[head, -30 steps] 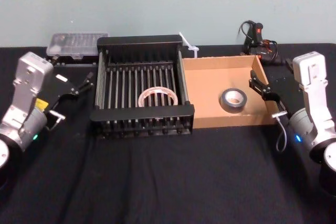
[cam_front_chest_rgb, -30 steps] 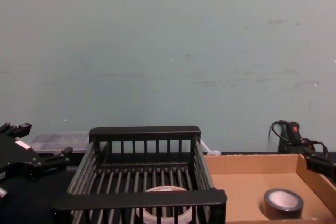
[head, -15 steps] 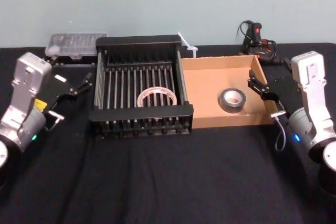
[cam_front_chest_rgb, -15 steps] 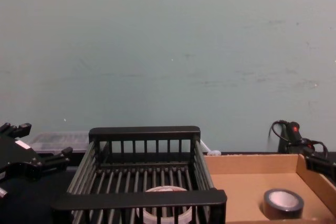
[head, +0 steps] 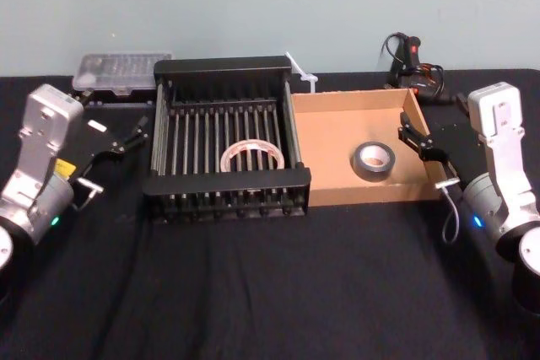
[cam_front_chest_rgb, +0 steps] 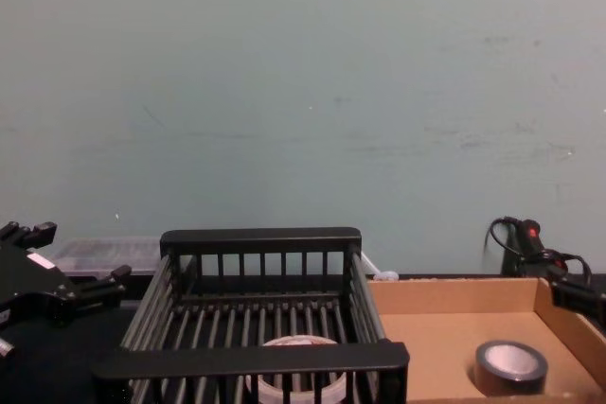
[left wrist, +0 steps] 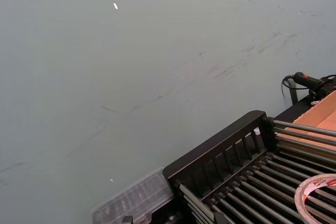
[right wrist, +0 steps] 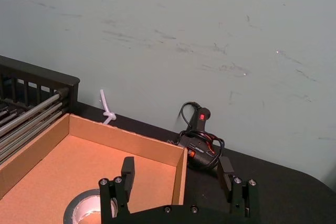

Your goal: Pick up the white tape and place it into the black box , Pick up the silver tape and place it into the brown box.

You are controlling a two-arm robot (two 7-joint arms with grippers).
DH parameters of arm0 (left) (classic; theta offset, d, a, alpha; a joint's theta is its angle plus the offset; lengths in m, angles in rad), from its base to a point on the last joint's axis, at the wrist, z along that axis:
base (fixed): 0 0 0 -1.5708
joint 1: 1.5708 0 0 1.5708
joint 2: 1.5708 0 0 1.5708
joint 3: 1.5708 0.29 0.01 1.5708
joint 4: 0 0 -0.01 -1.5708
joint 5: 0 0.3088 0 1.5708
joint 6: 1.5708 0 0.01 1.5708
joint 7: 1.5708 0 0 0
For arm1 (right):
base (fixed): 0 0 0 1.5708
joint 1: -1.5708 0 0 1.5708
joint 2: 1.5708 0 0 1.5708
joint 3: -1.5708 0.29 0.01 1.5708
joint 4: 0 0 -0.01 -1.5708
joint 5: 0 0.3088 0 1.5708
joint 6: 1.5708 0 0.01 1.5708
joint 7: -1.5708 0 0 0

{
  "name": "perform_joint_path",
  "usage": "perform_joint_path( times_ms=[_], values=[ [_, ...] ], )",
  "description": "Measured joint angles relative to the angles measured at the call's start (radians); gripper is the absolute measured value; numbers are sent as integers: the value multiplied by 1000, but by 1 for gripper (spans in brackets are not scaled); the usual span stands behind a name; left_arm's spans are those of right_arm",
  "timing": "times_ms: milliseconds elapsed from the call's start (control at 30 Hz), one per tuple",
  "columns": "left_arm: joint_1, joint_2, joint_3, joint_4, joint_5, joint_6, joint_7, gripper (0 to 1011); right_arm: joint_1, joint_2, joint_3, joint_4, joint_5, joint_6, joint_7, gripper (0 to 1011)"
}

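The white tape (head: 251,156) lies flat on the slatted floor of the black box (head: 228,180), near its front wall; its edge also shows as the white tape (left wrist: 317,195). In the brown box (head: 337,107) the silver tape (head: 374,161) lies flat, right of centre, and shows again as the silver tape (right wrist: 84,211). My left gripper (head: 114,117) hangs open and holding nothing to the left of the black box. My right gripper (right wrist: 177,170) stands open and holding nothing beside the brown box's right wall, seen too as the right gripper (head: 434,120).
A clear plastic case (head: 122,69) sits behind the left gripper. A black corded tool with a red switch (head: 413,61) lies behind the brown box, and a white zip tie (head: 302,71) lies between the boxes at the back. Black cloth covers the whole table.
The right arm has not moved. Both tapes, both boxes and the left arm stay where they were.
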Motion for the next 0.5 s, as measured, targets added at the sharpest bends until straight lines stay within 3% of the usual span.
perform_joint_path(
  times_ms=[500],
  values=[
    [0,0,0,0,0,0,0,1001,0,0,0,0,0,0,0,1002]
  ],
)
